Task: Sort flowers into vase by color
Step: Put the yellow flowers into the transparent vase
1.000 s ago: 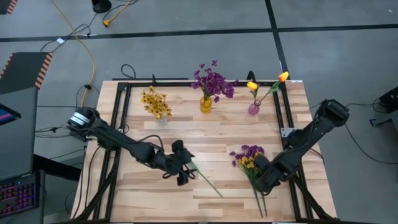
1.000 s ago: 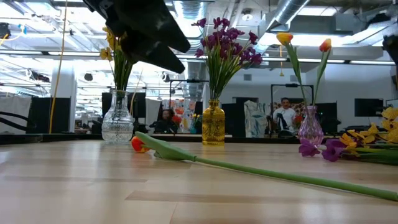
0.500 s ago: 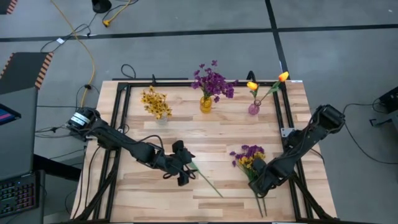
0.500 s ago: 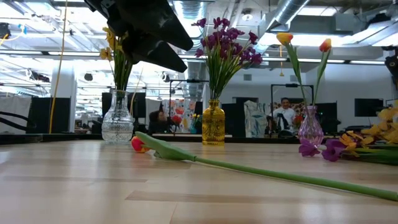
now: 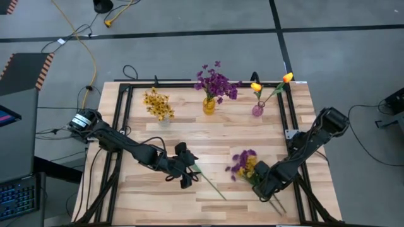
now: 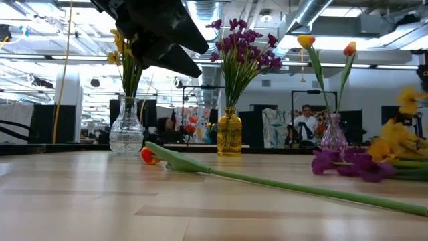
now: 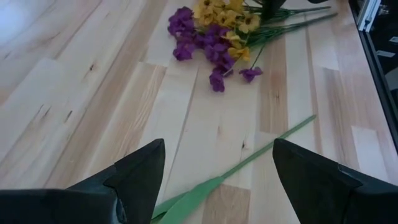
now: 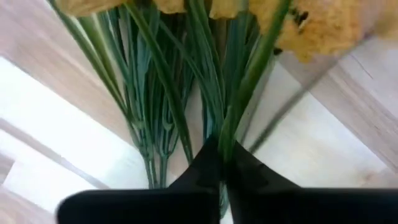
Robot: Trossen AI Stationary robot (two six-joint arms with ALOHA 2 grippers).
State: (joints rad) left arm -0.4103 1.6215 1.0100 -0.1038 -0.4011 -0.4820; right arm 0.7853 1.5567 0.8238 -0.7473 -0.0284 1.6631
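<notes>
- The right gripper [image 5: 267,184], low over the table's right front, has its fingers pinched together on one flower's green stem in the mixed purple-and-yellow artificial bunch [image 5: 245,165].
- The left gripper [image 5: 184,169] hovers with fingers spread above the loose orange-red tulip on its long green stem [image 6: 200,167], which lies flat at mid-table.
- The pinch seems to take one flower's stem, with the other stem cluster outside the fingers.
- The stem might slip free.
</notes>
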